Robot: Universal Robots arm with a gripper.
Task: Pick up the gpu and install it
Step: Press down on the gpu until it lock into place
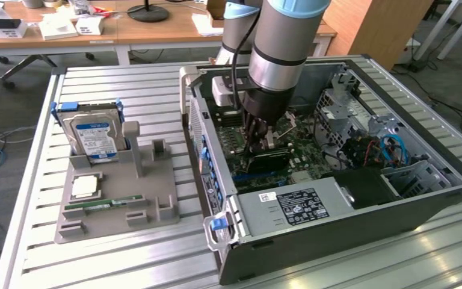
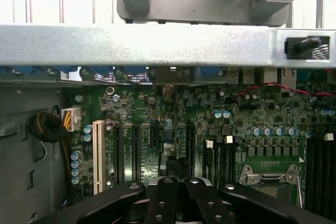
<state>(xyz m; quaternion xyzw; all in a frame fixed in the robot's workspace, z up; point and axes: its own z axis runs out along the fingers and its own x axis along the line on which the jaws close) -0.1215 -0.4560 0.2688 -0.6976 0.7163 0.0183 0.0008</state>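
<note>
Inside open PC case (image 1: 423, 198) on slatted table (image 1: 118, 265), pincer (image 1: 257, 139) pressed together over motherboard (image 2: 210, 124). Dark flat card just below fingertips, likely gpu (image 1: 264, 161), lying low near expansion slots; grip on it unclear. Case lies on side so board faces up for top-down access. Arm descends near vertical, wrist pointing straight down. Hard drive (image 1: 94, 135) stands upright in grey holder (image 1: 118, 205) beside case.

Black gpu (image 1: 264, 160) over green motherboard (image 2: 173, 124) — blue-labelled silver hard drive (image 1: 94, 136), grey holder (image 1: 118, 201), black gripper (image 2: 177, 195).
</note>
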